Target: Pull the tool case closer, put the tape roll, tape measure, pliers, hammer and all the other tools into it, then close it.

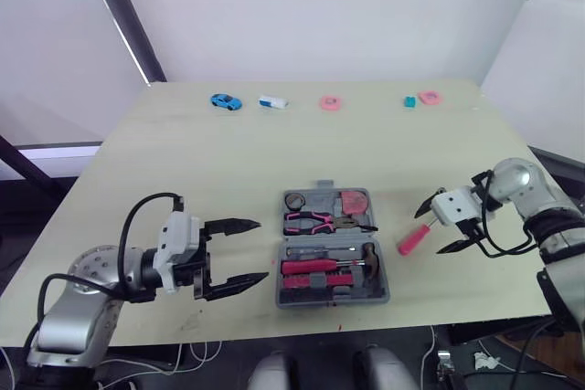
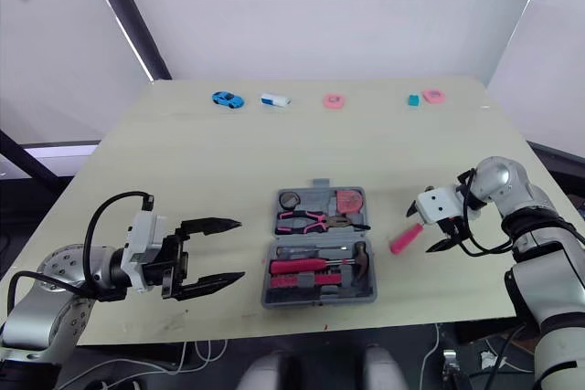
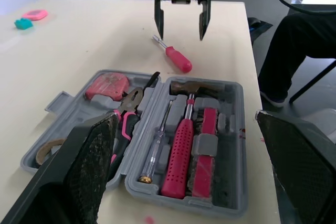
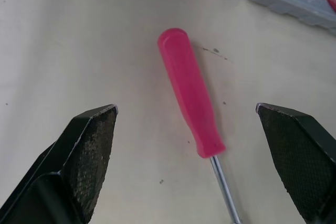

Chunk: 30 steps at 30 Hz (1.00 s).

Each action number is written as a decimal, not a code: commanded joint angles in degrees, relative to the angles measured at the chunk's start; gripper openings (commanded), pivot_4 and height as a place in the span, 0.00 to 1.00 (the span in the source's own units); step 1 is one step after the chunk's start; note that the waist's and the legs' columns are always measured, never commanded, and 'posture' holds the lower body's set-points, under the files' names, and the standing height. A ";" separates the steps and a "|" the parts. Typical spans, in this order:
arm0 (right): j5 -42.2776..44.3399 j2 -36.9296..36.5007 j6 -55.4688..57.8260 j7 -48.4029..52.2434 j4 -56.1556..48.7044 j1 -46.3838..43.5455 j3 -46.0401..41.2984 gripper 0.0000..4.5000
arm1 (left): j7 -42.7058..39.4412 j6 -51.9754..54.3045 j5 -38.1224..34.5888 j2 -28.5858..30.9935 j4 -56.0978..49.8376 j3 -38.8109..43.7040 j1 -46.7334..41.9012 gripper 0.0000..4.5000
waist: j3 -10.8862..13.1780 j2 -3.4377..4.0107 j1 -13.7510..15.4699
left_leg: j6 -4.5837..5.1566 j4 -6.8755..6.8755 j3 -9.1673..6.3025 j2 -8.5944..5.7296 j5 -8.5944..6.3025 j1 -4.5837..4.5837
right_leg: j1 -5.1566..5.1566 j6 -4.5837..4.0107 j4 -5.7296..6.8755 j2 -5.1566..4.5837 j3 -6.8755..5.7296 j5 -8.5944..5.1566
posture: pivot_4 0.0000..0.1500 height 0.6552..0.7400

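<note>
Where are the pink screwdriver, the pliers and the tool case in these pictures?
pink screwdriver (image 4: 191,106), right wrist view, middle of its handle.
pliers (image 1: 309,221), left eye view, on the pink handles.
tool case (image 1: 334,302), left eye view, on its grey front rim.

Clock taken from tool case (image 1: 385,291), 12 = away from robot. Case lies open on table (image 1: 183,162), near the front edge, about mid-width. Far half holds tape roll (image 1: 294,201) at its 9 end, pliers (image 1: 311,221) across the middle, tape measure (image 1: 352,200) at its 3 end. Near half holds slim screwdriver (image 1: 315,251) behind hammer (image 1: 370,262), hammer head at the 3 end. Loose screwdriver (image 1: 413,240) on table at 3, just beside case, not touching. Right gripper (image 1: 431,230) just past it at 3. Left gripper (image 1: 261,249) at 9, near case. Far-edge row: toy car (image 1: 225,101) and small block (image 1: 272,102) at 11, round piece (image 1: 331,103) at 12, cube (image 1: 409,101) and second round piece (image 1: 430,98) close together at 1
</note>
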 commanded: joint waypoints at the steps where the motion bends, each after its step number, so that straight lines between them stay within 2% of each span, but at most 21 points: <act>1: 5.03 -1.20 5.64 1.71 -1.35 -1.20 -4.58 0.99 | 1.61 0.33 -1.39 0.06 -3.24 2.36 1.33 1.00 | 0.01 0.02 0.00 | 0.00 0.01 0.00 0.00 0.00 0.00 | 0.00 0.00 0.02 0.00 0.00 0.00 | 1.00 1.00; 4: 8.89 -2.01 15.71 -0.39 -6.20 1.50 -8.86 0.99 | 2.55 0.75 -1.82 -0.28 -3.67 2.70 1.55 1.00 | 0.02 0.03 0.04 | 0.00 0.02 0.00 0.00 0.00 0.02 | 0.01 -0.01 0.06 0.00 0.00 0.00 | 1.00 1.00; 7: 11.95 -3.11 25.28 -5.89 -16.32 7.68 -13.01 0.99 | 2.75 0.66 -1.41 -0.34 -2.85 2.22 0.58 1.00 | 0.01 0.01 0.24 | 0.00 0.02 -0.05 0.00 0.00 0.04 | 0.03 -0.02 0.07 0.00 -0.02 -0.01 | 1.00 1.00; 12: 19.02 -3.02 57.11 -21.66 -49.99 27.49 -22.58 0.99 | 2.21 1.16 -1.48 -0.78 -0.92 0.35 -3.48 1.00 | 0.00 0.03 1.06 | -0.01 0.00 -0.11 -0.01 0.00 -0.02 | 0.02 0.12 0.09 0.02 -0.03 0.07 | 1.00 1.00; 15: 20.56 -0.30 70.80 -32.33 -63.71 34.90 -26.99 0.99 | 1.41 0.84 -1.29 -0.90 0.13 -0.28 -4.77 1.00 | -0.01 0.06 1.01 | -0.01 0.00 -0.06 -0.01 0.00 -0.02 | -0.02 0.15 0.11 0.04 -0.02 0.08 | 1.00 1.00; 18: 21.31 6.28 82.41 -45.15 -76.17 41.77 -31.50 0.99 | 0.41 0.43 -1.15 -1.06 1.25 -1.00 -5.83 1.00 | -0.04 0.01 0.91 | -0.01 0.03 -0.04 -0.01 0.00 0.03 | -0.02 0.13 0.13 0.06 0.04 0.05 | 1.00 1.00; 23: 20.75 15.29 91.35 -58.38 -84.65 45.18 -35.44 0.99 | -0.62 0.06 -0.98 -1.37 2.35 -1.47 -6.84 1.00 | -0.06 -0.02 0.69 | -0.02 0.03 -0.07 -0.02 0.00 0.01 | -0.02 0.11 0.13 0.07 0.03 0.03 | 1.00 1.00; 30: 19.39 26.65 97.42 -73.55 -87.96 45.88 -36.98 0.99 | -1.64 -0.42 -0.63 -1.71 3.68 -2.36 -8.66 1.00 | -0.07 -0.03 0.07 | -0.01 -0.01 -0.13 -0.03 0.00 -0.06 | -0.03 0.11 0.06 0.09 0.00 0.03 | 1.00 1.00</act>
